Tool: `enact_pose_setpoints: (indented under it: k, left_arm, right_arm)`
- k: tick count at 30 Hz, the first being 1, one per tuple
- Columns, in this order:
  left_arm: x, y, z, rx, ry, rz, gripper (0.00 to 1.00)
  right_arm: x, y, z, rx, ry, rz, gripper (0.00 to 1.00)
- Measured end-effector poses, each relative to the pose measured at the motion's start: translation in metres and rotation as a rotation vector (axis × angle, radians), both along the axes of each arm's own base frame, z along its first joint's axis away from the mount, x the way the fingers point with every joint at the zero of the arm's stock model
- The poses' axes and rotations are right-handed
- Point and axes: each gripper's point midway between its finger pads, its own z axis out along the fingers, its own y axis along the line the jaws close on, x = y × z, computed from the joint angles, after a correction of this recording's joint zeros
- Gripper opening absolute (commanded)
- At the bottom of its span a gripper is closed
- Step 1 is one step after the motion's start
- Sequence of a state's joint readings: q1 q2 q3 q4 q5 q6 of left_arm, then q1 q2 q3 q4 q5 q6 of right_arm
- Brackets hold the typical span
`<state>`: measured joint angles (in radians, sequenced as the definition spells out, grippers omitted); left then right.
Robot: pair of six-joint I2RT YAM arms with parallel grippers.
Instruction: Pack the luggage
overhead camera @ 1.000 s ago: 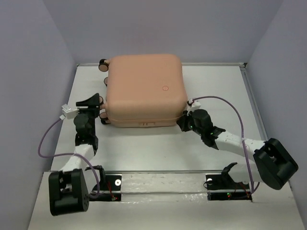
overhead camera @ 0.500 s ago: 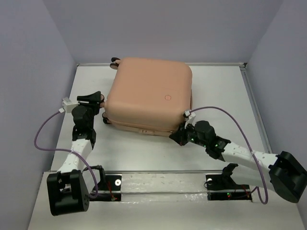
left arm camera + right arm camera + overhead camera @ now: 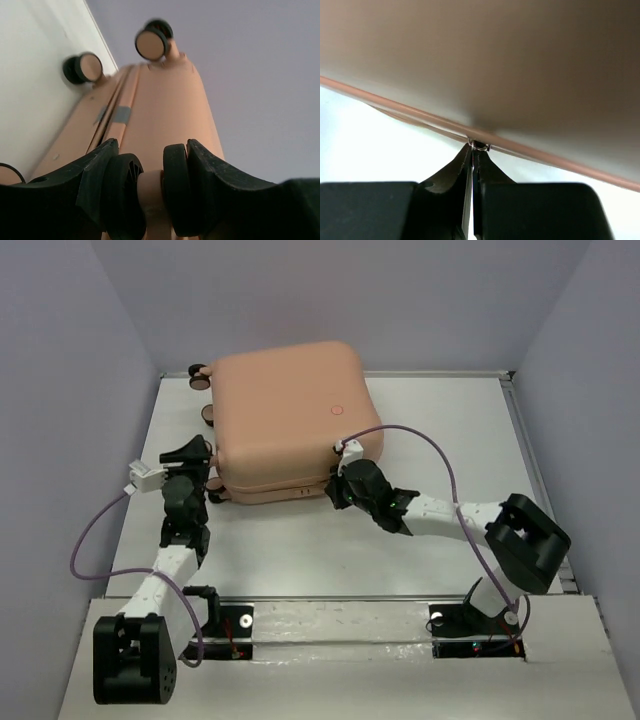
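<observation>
Shift: Your right pincer [image 3: 338, 496] has moved left along the near side of the luggage [image 3: 285, 405], from its near-right corner to about the middle. The case has swung round with the pull.
Luggage: It lies flat and closed on the surface [image 3: 450, 430], far and left of centre, with its wheels facing left.
Right pincer: It is pinched tight on the small metal zipper pull [image 3: 480, 146], right at the seam [image 3: 395, 106].
Left pincer: The left pincer [image 3: 193, 452] is clamped across the near-left caster wheel [image 3: 150, 195], one finger against each black tyre.
Meaning: You appear to be zipping the case shut. The near side looks about half run, and how much of the seam is closed cannot be read.
Around: Two more casters [image 3: 151, 44] stand farther along the left side. The purple cable [image 3: 440, 455] arcs just right of the case.
In the way: The pull heads toward the near-left corner, where your left pincer and the wheels crowd it. The case turns when tugged, so brace it firmly.
</observation>
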<state>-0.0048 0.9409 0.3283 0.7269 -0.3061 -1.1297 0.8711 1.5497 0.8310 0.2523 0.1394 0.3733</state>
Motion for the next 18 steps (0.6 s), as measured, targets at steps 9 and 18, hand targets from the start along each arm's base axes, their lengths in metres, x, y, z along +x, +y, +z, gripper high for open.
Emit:
enact_pose_setpoints:
  k: [9,18]
  left_arm:
    - [-0.034,-0.113,-0.005,-0.001,-0.027,-0.458,0.06]
    - [-0.03,-0.129,0.001,0.091,-0.012,-0.462,0.06]
  right_arm:
    - [0.031,-0.079,0.013,-0.029,0.041,-0.074,0.07]
    - [0.029,-0.036,0.004,-0.057,-0.062,-0.136,0.07]
